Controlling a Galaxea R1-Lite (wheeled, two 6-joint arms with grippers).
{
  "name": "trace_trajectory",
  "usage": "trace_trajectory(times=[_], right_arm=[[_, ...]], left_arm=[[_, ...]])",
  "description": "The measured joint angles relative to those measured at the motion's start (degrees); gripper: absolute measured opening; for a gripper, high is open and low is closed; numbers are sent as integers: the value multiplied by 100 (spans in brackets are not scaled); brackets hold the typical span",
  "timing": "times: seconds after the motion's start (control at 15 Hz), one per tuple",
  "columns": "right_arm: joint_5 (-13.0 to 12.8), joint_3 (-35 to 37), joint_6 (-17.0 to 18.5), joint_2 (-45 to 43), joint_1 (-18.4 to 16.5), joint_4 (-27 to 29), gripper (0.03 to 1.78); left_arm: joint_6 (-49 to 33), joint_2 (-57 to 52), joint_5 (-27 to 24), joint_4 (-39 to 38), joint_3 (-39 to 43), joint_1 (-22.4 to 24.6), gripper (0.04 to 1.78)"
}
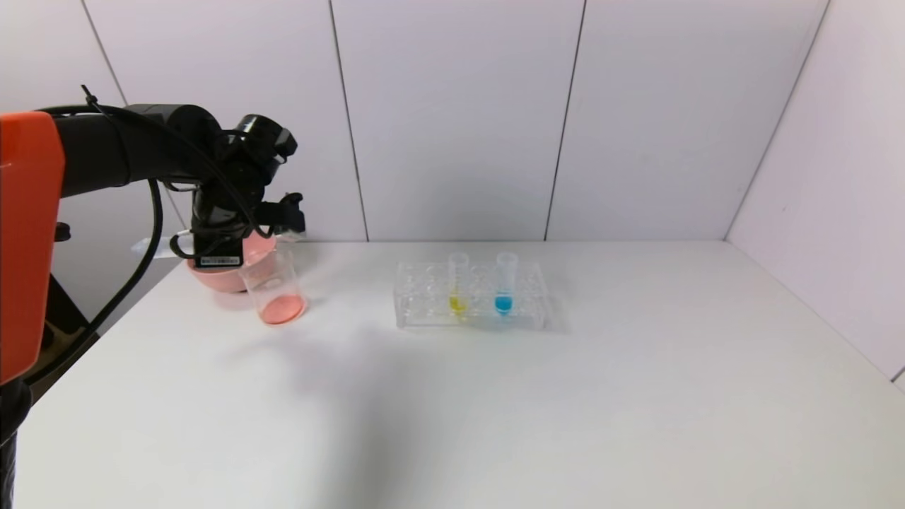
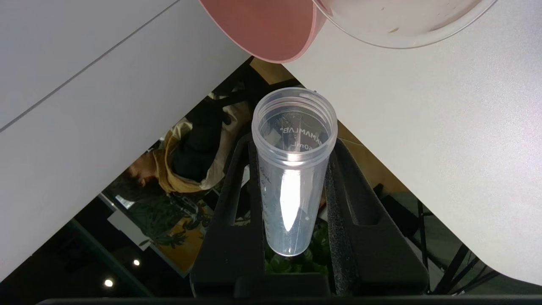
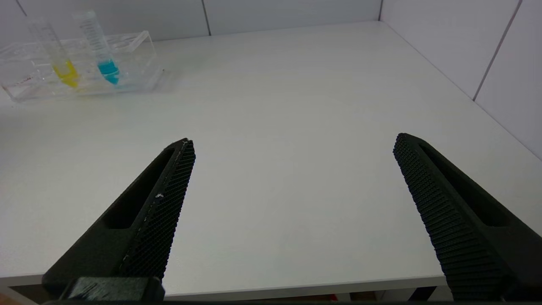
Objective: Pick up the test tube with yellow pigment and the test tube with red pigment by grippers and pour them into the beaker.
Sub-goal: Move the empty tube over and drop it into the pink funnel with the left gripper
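My left gripper (image 1: 272, 226) hovers at the table's far left, just above the beaker (image 1: 276, 286). It is shut on a clear test tube (image 2: 292, 178) that lies tilted and holds no liquid. The tube's open mouth points toward the beaker's rim (image 2: 402, 34). The beaker stands upright with red-pink liquid at its bottom. The test tube with yellow pigment (image 1: 458, 300) stands upright in the clear rack (image 1: 424, 311); it also shows in the right wrist view (image 3: 65, 74). No tube with red liquid is in view. My right gripper (image 3: 294, 142) is open and empty, low over the table's near edge, outside the head view.
A pink bowl (image 1: 212, 279) sits right behind the beaker, under my left wrist; it also shows in the left wrist view (image 2: 262, 29). A blue-liquid tube (image 1: 503, 302) stands in the rack next to the yellow one. White walls close the back and right sides.
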Motion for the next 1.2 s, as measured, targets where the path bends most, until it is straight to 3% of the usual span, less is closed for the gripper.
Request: trace_trajectory(times=[0.27,0.4,0.53,0.8,0.93,1.2], right_arm=[[0,0,0,0,0,2,171],[2,0,0,0,0,0,171],[0,0,0,0,0,0,171],[0,0,0,0,0,0,171],[0,0,-2,0,0,2,171],[0,0,0,0,0,0,171]], left_arm=[[-590,-313,-1196,-423,44,339,44],[-1417,-424,-2013,-857,127,610,44],[-2555,-499,-2442,-1334,196,841,44],[-5220,-717,-2494,-2342,483,1093,44],[-6333,-925,-2495,-3199,1045,1134,44],[-6783,-1275,-2470,-5332,2547,1137,44]])
